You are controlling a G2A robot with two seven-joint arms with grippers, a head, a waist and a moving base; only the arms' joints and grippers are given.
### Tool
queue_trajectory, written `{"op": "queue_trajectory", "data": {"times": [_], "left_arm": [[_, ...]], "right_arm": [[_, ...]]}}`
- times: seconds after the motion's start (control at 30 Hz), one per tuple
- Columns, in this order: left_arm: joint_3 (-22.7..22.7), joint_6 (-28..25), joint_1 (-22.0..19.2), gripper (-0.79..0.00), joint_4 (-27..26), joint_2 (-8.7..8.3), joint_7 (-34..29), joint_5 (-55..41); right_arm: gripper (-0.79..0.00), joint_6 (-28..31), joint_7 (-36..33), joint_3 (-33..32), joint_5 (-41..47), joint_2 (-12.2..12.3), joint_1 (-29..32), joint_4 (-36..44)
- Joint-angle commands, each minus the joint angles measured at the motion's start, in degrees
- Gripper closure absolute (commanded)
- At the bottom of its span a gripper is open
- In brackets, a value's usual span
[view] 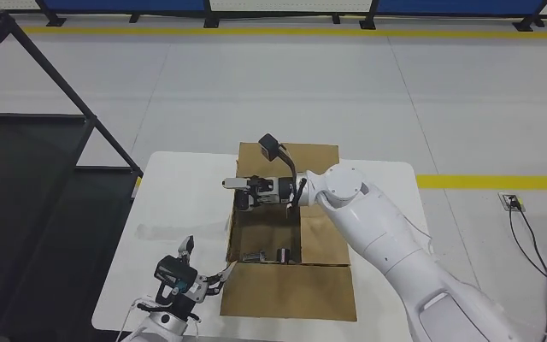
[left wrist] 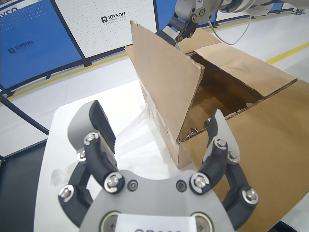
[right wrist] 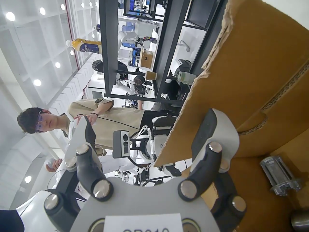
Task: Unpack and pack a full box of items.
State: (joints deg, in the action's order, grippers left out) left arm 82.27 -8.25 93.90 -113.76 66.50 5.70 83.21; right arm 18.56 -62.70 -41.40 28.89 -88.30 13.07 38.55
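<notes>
Right hand [right wrist: 146, 119], released & astride the upright flap [left wrist: 166, 80], shd fold it out flat w/o shoving the box [view: 291, 291]; left hand [left wrist: 157, 108], also released, cd brace the corner.

My top camera looks steeply down from above the arms. The white rectangular table [view: 179, 222] takes the lower half of the frame, the open brown cardboard box [view: 286, 291] sits at centre, and pale floor [view: 342, 94] lies above. My left wrist camera rides just behind the left gripper [left wrist: 157, 112]. It faces low across the table at the box's raised flap [left wrist: 164, 78] from close in, with the right gripper [left wrist: 177, 37] beyond. My right wrist camera sits behind the right gripper [right wrist: 147, 119], rolled sideways, very near that same flap [right wrist: 241, 73], facing out into the room. All three share the box.
</notes>
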Motion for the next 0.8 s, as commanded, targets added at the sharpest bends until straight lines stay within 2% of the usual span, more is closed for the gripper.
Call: {"op": "queue_trajectory", "data": {"times": [0.0, 0.77], "left_arm": [[0.01, 0.16, -0.34, -0.785, -0.05, 0.05, -0.07, -0.08], [4.04, 1.25, -0.88, -0.785, 0.64, 0.49, 0.12, -6.58]], "right_arm": [[-0.785, 0.48, -0.92, 0.12, -0.35, -0.21, -0.09, -0.03], [-0.785, 2.85, -5.59, -2.80, -0.66, -0.74, -0.16, -2.11]]}}
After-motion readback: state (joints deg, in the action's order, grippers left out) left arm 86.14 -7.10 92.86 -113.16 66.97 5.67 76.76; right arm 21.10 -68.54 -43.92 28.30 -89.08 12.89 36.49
